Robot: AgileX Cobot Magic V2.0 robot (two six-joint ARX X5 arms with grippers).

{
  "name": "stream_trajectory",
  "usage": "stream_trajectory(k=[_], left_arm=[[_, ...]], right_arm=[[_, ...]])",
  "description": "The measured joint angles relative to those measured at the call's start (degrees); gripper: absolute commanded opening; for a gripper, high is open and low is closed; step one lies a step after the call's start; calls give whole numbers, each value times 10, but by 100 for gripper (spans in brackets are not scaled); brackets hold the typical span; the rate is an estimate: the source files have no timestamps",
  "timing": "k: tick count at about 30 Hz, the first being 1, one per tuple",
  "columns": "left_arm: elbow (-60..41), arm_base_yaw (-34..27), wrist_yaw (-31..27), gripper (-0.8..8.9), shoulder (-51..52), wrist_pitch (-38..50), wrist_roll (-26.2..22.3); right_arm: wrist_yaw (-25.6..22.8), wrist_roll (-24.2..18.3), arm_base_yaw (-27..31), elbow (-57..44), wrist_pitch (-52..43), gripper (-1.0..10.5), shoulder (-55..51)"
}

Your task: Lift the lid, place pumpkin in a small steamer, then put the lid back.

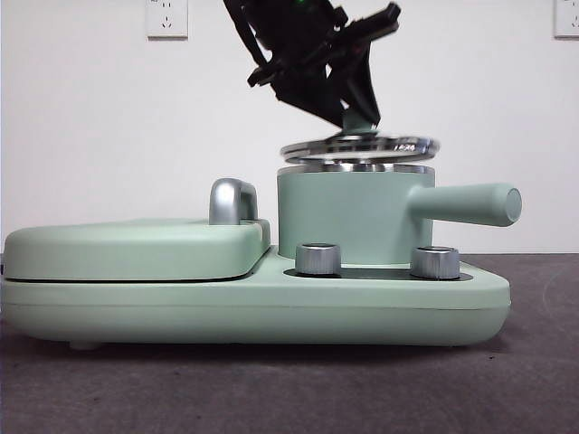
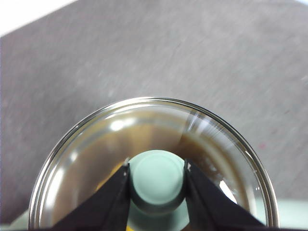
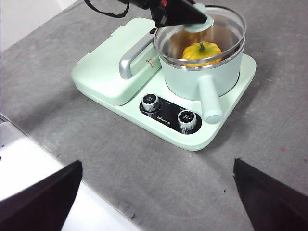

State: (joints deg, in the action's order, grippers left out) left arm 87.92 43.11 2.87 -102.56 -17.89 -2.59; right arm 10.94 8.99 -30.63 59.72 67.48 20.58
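My left gripper [image 1: 359, 117] is shut on the mint-green knob [image 2: 156, 178] of the glass lid [image 1: 360, 146]. It holds the lid slightly tilted, just above the steel rim of the small steamer [image 1: 348, 217]. In the left wrist view the jaws pinch the knob from both sides over the glass [image 2: 96, 144]. The right wrist view shows the yellow pumpkin [image 3: 203, 52] inside the steamer [image 3: 192, 79], under the lid [image 3: 226, 19] and the left gripper [image 3: 185, 14]. My right gripper [image 3: 158, 163] is open and empty, high above the table and well away from the appliance.
The steamer's long handle [image 1: 470, 203] sticks out sideways. The flat griddle cover [image 1: 136, 249] with its chrome handle [image 1: 231, 201] lies beside the pot. Two steel dials [image 1: 317, 259] sit on the base's front. The table's white edge [image 3: 29, 159] is near my right gripper.
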Motion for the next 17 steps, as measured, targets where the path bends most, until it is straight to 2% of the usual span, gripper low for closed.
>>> stream_trajectory(k=[17], left_arm=[[1,-5,-2,14,-17,10,-9]], right_arm=[[0,19,0,0,0,496,0]])
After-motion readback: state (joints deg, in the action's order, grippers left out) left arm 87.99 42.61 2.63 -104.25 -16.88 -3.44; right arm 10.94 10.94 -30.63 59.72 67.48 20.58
